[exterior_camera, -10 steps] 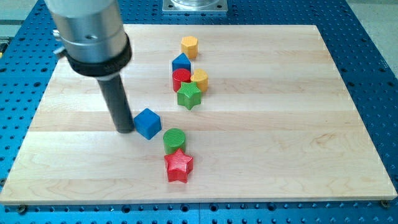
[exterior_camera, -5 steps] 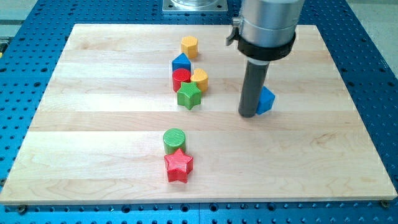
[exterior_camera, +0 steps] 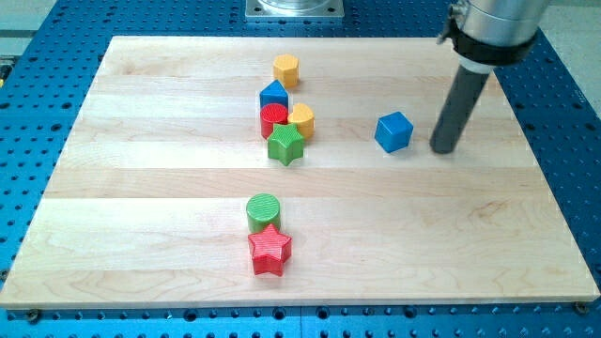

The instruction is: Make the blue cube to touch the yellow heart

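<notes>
Standing my tip [exterior_camera: 444,149] beside blue cube [exterior_camera: 393,131]

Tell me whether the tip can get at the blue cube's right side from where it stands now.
Probably yes. My tip stands just to the view's right of the blue cube, apart from it, with only bare board between. The yellow heart lies beyond the cube to the view's left.

Tip [exterior_camera: 444,149] just right of blue cube [exterior_camera: 393,131].
</notes>
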Robot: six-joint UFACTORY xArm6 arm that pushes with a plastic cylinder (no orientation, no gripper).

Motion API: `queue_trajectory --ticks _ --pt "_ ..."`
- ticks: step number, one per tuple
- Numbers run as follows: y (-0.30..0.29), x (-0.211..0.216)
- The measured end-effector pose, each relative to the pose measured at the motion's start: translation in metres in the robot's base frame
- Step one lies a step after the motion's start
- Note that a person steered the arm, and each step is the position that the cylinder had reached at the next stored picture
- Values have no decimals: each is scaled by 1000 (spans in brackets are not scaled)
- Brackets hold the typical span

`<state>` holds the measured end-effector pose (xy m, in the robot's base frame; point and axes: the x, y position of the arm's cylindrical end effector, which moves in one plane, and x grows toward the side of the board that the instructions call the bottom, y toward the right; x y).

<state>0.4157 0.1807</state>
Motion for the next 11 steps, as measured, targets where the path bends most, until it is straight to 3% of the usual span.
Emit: queue_trajectory --ticks 4,5,10,11 --pt "-91 3" --pt "-97 33" --pt "-133 33" --pt "-111 80"
